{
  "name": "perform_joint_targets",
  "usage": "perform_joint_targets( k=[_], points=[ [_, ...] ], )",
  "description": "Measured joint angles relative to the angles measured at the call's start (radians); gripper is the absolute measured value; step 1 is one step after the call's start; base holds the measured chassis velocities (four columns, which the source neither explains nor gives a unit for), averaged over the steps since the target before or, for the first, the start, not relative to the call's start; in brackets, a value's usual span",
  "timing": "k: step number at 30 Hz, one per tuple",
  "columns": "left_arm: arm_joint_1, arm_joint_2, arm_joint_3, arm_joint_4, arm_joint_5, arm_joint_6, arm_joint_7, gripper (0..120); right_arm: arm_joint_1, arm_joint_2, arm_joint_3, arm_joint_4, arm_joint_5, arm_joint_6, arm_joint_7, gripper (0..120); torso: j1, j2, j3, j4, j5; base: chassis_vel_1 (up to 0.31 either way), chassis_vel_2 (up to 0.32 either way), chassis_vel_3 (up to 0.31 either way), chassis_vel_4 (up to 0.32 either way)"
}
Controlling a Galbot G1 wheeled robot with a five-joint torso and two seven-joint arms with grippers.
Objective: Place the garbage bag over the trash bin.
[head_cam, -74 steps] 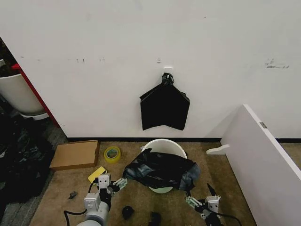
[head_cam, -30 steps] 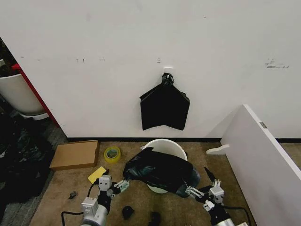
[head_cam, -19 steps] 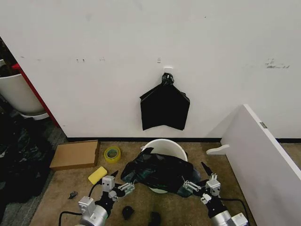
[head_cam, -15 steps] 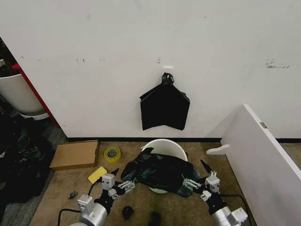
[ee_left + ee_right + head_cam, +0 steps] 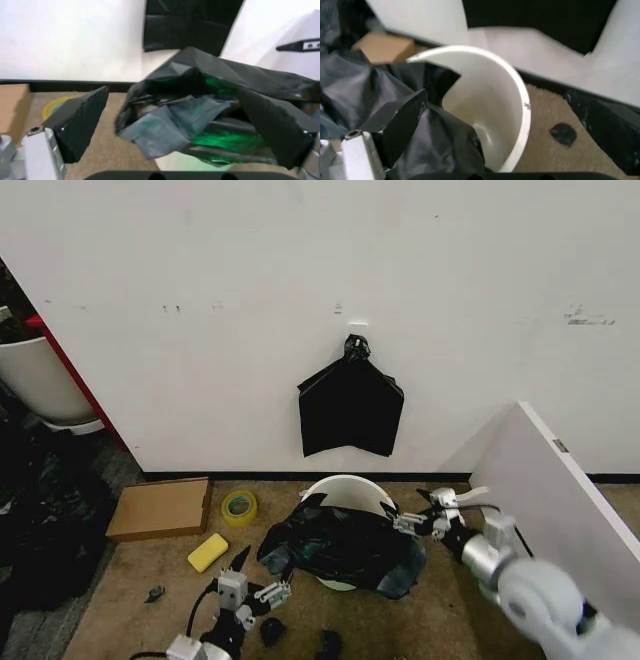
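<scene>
Draping across the trash bin (image 5: 365, 488), garbage bag (image 5: 340, 542), right gripper (image 5: 418, 518) spread at rim, left gripper (image 5: 262, 580) spread nearby.

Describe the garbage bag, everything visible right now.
The garbage bag is thin, glossy black plastic, crumpled and loose, with grey-green sheen on its folds. It lies bunched over the near side of the cream-white trash bin, draping down the front; the far rim and the inside remain uncovered, as the right wrist view shows. The right gripper, open, sits at the bag's right edge by the rim. The left gripper, open, hangs just short of its lower left corner.
</scene>
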Motion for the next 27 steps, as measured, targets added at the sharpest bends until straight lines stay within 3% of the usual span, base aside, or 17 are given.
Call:
perform_joint_targets(
  k=[5, 9, 22, 27],
  points=[
    [0.017, -0.073, 0.0, 0.002, 0.088, -0.031, -0.039, 100, 0.191, 0.004, -0.146, -0.138, 0.071, -0.055, -0.012, 100, 0.0, 0.0, 0.0, -0.0003, 0.0002, 0.0, 0.0, 0.0, 0.0],
    [0.031, -0.086, -0.011, -0.006, 0.121, -0.04, -0.036, 100, 0.359, 0.032, -0.267, -0.268, 0.09, -0.089, -0.04, 100, 0.0, 0.0, 0.0, -0.0002, -0.0002, 0.0, 0.0, 0.0, 0.0],
    [0.049, -0.082, -0.02, -0.008, 0.139, -0.046, -0.027, 100, 0.511, 0.093, -0.409, -0.445, 0.047, -0.122, -0.114, 100, 0.0, 0.0, 0.0, -0.0003, 0.0001, 0.0, 0.0, 0.0, 0.0],
    [0.054, -0.091, -0.016, -0.008, 0.136, -0.045, -0.027, 100, 0.541, 0.111, -0.441, -0.483, 0.029, -0.133, -0.142, 86, 0.0, 0.0, 0.0, -0.0003, 0.0, 0.0, 0.0, 0.0, 0.0]
  ],
)
